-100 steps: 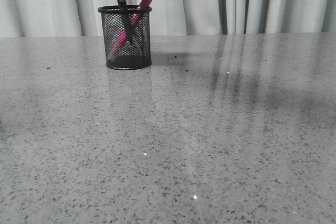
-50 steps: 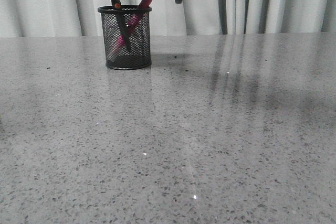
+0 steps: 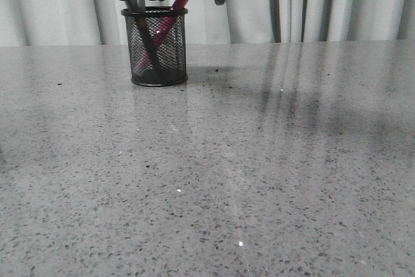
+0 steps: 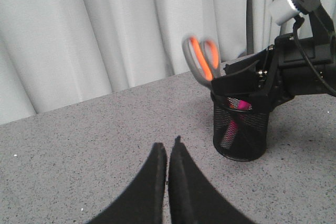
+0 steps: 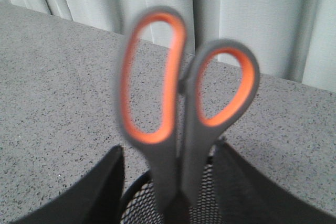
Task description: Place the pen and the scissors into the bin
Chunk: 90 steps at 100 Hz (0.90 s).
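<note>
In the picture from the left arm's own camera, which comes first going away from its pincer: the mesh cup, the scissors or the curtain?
1. The bin: nearest the left pincer, standing on the table off to one side.
2. The scissors: their orange-lined handles stick up out of the bin, slightly beyond its near wall; close to call against the bin.
3. The curtain: farthest, behind the table's back edge.

The scissors [image 4: 202,59] stand handles-up in the bin [image 4: 240,129] with the pen [image 4: 233,116]; the left gripper [image 4: 168,153] hangs pressed together, apart from it.
</note>
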Each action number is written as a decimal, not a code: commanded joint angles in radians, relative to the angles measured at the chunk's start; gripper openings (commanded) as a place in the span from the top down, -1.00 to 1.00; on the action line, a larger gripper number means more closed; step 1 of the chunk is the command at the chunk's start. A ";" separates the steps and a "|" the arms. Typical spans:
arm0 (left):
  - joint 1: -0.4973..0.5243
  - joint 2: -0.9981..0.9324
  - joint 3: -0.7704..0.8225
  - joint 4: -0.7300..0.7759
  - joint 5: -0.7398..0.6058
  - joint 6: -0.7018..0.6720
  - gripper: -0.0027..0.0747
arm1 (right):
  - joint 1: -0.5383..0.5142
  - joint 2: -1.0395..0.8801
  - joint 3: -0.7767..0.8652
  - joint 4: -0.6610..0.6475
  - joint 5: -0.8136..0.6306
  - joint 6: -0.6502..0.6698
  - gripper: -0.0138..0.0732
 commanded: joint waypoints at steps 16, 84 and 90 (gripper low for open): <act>0.001 -0.007 -0.025 -0.037 -0.021 -0.010 0.98 | -0.004 -0.095 -0.028 -0.015 -0.050 -0.012 -0.27; 0.001 -0.016 -0.017 -0.036 -0.041 -0.010 0.98 | -0.155 -0.525 0.090 -0.069 0.081 -0.046 0.84; 0.001 -0.038 0.003 -0.041 -0.076 -0.010 0.98 | -0.184 -0.598 0.180 -0.081 0.057 -0.046 0.84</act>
